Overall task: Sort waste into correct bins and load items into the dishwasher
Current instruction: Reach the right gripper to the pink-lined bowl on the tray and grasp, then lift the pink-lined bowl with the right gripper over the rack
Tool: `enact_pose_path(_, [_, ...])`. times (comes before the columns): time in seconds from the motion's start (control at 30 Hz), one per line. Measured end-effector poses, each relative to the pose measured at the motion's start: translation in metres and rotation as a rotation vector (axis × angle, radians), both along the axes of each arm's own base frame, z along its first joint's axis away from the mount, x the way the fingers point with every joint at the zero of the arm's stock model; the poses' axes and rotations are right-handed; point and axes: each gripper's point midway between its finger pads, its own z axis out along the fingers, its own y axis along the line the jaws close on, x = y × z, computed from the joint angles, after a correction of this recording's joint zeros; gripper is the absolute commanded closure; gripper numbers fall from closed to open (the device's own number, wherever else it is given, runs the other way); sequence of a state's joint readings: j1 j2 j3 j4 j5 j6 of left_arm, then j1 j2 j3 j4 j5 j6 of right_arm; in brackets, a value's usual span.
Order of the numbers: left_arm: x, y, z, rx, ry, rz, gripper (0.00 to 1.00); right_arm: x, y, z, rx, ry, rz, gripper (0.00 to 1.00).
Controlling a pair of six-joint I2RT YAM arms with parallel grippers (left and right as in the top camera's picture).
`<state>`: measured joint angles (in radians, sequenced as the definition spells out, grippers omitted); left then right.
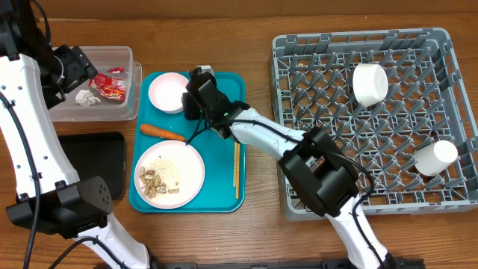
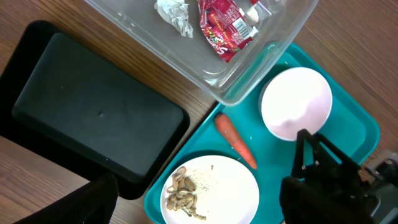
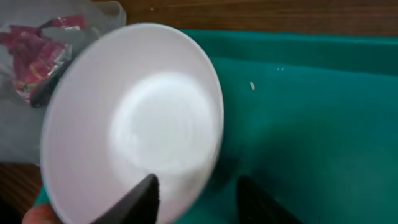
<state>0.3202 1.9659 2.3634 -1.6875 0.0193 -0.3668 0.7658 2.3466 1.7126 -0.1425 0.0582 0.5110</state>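
Observation:
My right gripper [image 1: 190, 99] [image 3: 198, 198] straddles the right rim of a small white bowl [image 1: 169, 91] [image 3: 134, 118] on the teal tray [image 1: 224, 84]. One finger is over the bowl's inside and the other stands outside over the tray, with a gap still showing. My left gripper [image 1: 75, 71] [image 2: 205, 208] hangs open and empty above the clear tub [image 1: 128, 54]. The tub holds the red wrapper [image 1: 110, 82] [image 2: 227, 25] and the crumpled white paper [image 1: 88, 97] [image 2: 176, 15]. On the teal tray also lie the carrot [image 1: 162, 132] [image 2: 236, 142], chopsticks [image 1: 237, 170], and a plate [image 1: 187, 161] with scraps [image 1: 154, 183].
The black tray [image 1: 93, 161] [image 2: 87, 112] lies below the tub, left of the teal tray. The grey dish rack [image 1: 358, 37] fills the right side and holds two white cups [image 1: 370, 82] [image 1: 435, 158].

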Motion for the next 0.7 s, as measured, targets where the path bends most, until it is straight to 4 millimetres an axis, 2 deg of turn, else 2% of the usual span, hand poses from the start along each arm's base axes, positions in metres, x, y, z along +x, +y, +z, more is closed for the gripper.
enact_pose_path(0.07, [0.000,0.000,0.000,0.000,0.000,0.000,0.15,0.000,-0.001,-0.003,0.000,0.006,-0.005,0.82])
enact_pose_path(0.17, [0.000,0.000,0.000,0.000,0.000,0.000,0.15,0.002,-0.002,-0.003,0.004,0.010,-0.014,0.91])
enact_pose_path(0.23, [0.000,0.000,0.000,0.000,0.000,0.000,0.15,0.001,-0.011,-0.009,-0.024,0.035,-0.021,0.96])
enact_pose_path(0.37, [0.000,0.000,0.000,0.000,0.000,0.000,0.15,0.012,-0.027,-0.002,-0.074,0.058,-0.029,0.96])
enact_pose_path(0.57, [0.000,0.000,0.000,0.000,0.000,0.000,0.15,0.027,-0.073,0.019,-0.256,0.098,-0.019,0.96])
enact_pose_path(0.6, [0.000,0.000,0.000,0.000,0.000,0.000,0.15,0.030,-0.092,0.031,-0.324,0.095,-0.026,0.96])
enact_pose_path(0.7, [0.000,0.000,0.000,0.000,0.000,0.000,0.15,0.018,-0.141,0.054,-0.458,0.149,-0.075,0.96])
